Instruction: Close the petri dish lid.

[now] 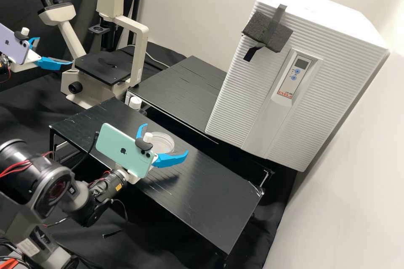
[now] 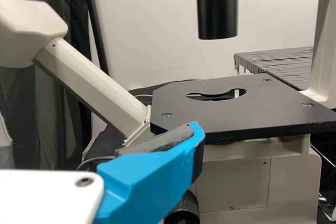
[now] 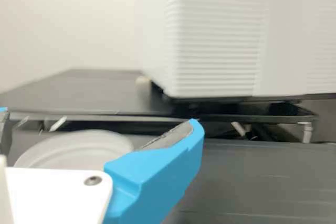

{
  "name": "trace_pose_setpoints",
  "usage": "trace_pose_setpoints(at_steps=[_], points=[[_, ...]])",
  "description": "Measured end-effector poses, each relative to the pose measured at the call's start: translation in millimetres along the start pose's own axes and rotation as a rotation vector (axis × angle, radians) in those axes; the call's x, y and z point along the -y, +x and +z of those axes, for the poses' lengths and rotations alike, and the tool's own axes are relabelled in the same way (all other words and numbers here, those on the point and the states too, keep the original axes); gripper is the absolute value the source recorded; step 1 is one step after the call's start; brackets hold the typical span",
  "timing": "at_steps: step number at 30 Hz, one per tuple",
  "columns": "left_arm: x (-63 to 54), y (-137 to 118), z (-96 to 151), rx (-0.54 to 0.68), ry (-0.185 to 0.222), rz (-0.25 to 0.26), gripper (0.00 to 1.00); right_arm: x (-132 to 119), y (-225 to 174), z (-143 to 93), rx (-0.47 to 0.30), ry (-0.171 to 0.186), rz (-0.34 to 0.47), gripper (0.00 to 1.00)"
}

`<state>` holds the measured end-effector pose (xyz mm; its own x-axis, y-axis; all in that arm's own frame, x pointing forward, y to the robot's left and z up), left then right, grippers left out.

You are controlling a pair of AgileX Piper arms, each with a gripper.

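On the black table (image 1: pixel 219 195), the petri dish (image 1: pixel 164 141) lies near the right claw (image 1: pixel 166 138), spread wide like the left claw (image 1: pixel 55 51); seating the lid probably remains, though whether it's already on is hard to tell.

At near left, the right arm (image 1: pixel 31 170) is dark grey, all fat round joints, with a silvery collar (image 1: pixel 68 176), loose red wires (image 1: pixel 14 171) and a yellow-orange label (image 1: pixel 118 186); the right gripper (image 1: pixel 166 138) is white, its blue fingers (image 3: pixel 157 177) lined dark grey, a mint-green phone (image 1: pixel 113 147) mounted on it; at far left, the left gripper (image 1: pixel 55 51) has a lilac phone (image 1: pixel 11 46) and a round screw (image 2: pixel 84 182) in its white plate (image 2: pixel 42 200)
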<state>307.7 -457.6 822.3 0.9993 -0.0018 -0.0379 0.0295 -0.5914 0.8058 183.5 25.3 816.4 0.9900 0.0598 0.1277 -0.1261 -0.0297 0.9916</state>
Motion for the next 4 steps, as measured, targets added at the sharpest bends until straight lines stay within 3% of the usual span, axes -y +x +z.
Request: trace_pose_setpoints(at_steps=[4], points=[[0.0,0.0,0.0,0.0,0.0,0.0,1.0,-10.1,-6.6,2.6,0.003,0.104,0.049,1.0]])
